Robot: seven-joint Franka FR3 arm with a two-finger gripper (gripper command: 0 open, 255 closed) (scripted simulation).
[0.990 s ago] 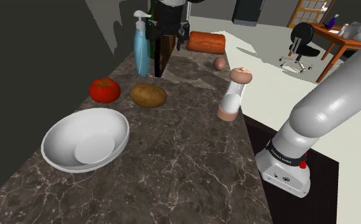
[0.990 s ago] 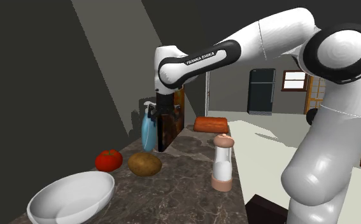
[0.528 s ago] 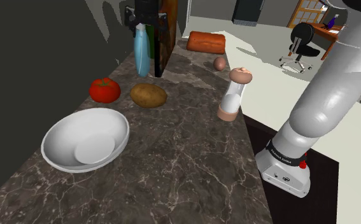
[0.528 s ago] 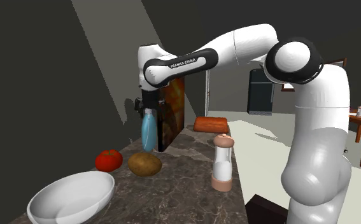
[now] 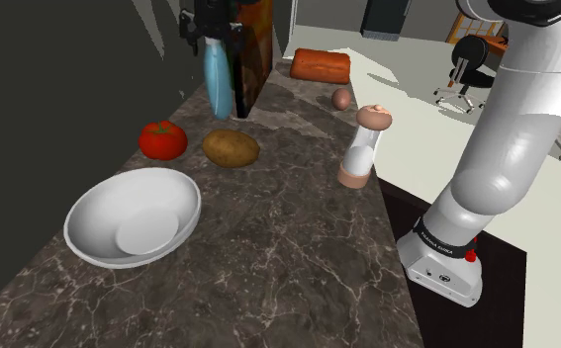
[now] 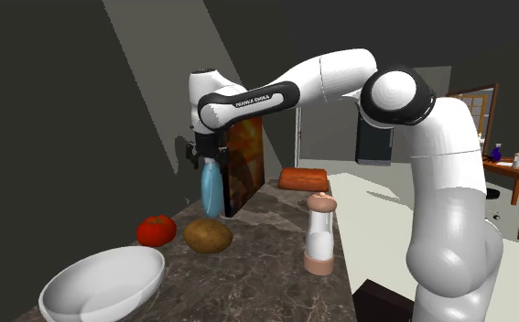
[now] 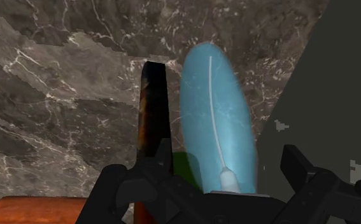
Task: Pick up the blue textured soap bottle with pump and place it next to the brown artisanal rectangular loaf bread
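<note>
The blue soap bottle [image 5: 216,84] [image 6: 212,187] stands at the back of the marble counter [image 5: 298,227], close to the dark wall, and leans slightly. My gripper [image 5: 212,28] [image 6: 207,154] sits over its top, open around the pump, which the hand hides. In the wrist view the bottle [image 7: 217,121] stretches away from the gripper [image 7: 226,191], with a finger [image 7: 303,175] on either side of its neck. The brown loaf [image 5: 320,65] [image 6: 302,178] [image 7: 32,210] lies farther back, on the other side of a dark upright board [image 5: 251,59].
A tomato [image 5: 162,139], a potato [image 5: 231,148] and a white bowl [image 5: 133,216] lie nearer the camera. A grinder [image 5: 365,146] and a small brown egg [image 5: 341,98] stand by the counter's open edge. The upright board [image 7: 152,121] nearly touches the bottle.
The arm swung toward the wall and the hand came down over the pump. The bottle's top has shifted to the shoulder view's left, so the bottle now leans.
</note>
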